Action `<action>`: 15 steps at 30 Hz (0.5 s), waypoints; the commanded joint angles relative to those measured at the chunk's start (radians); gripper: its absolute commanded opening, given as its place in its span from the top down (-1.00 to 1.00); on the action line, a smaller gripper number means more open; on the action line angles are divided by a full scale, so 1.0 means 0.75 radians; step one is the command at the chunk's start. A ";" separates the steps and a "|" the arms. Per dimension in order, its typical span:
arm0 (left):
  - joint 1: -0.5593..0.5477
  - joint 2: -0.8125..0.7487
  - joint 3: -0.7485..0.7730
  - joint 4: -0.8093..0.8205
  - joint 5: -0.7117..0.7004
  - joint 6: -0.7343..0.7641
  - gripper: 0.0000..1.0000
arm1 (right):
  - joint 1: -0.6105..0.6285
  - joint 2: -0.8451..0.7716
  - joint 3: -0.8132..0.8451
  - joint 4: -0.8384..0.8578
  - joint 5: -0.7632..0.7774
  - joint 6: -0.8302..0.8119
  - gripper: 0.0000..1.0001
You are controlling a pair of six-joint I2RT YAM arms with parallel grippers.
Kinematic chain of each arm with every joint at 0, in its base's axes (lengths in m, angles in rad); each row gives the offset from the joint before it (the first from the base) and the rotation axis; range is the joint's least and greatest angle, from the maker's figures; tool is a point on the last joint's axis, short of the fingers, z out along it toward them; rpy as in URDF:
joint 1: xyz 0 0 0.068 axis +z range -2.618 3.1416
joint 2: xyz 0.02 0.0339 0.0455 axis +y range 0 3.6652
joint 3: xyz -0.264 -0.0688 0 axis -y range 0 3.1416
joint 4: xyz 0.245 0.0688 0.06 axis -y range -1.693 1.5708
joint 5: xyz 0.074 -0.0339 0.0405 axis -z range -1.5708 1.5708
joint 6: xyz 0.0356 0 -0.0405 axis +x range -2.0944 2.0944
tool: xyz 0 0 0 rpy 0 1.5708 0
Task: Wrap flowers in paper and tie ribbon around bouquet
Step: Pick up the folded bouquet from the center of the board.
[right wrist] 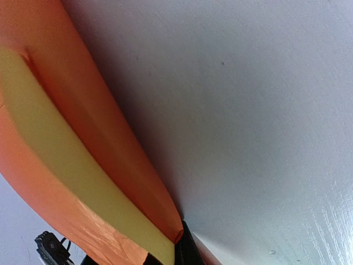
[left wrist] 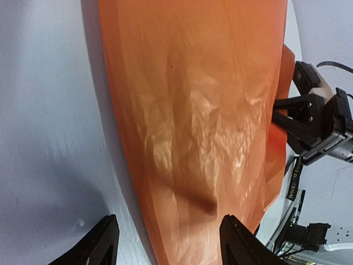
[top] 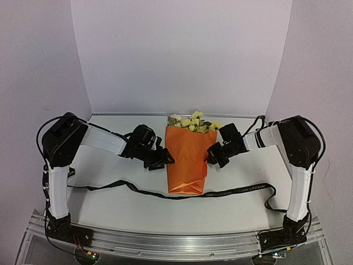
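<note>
Left arm (top: 102, 139), right arm (top: 265, 137): elbows outboard, forearms angled inward. Left pincer (top: 164, 159): jaws apart. Right pincer (top: 212, 155): closed, pinching the paper (top: 186, 163) edge.

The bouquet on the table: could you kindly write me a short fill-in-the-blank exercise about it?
1. The paper around the flowers is ___ on its outside.
2. The ribbon lying on the table is ___ in colour.
3. The right pincer pinches the paper's edge; the left pincer stands ___.
Missing words: orange; black; open.
</note>
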 commanded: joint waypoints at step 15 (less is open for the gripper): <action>0.046 0.170 0.265 -0.003 -0.005 -0.019 0.56 | 0.008 -0.075 0.134 -0.294 -0.034 -0.215 1.00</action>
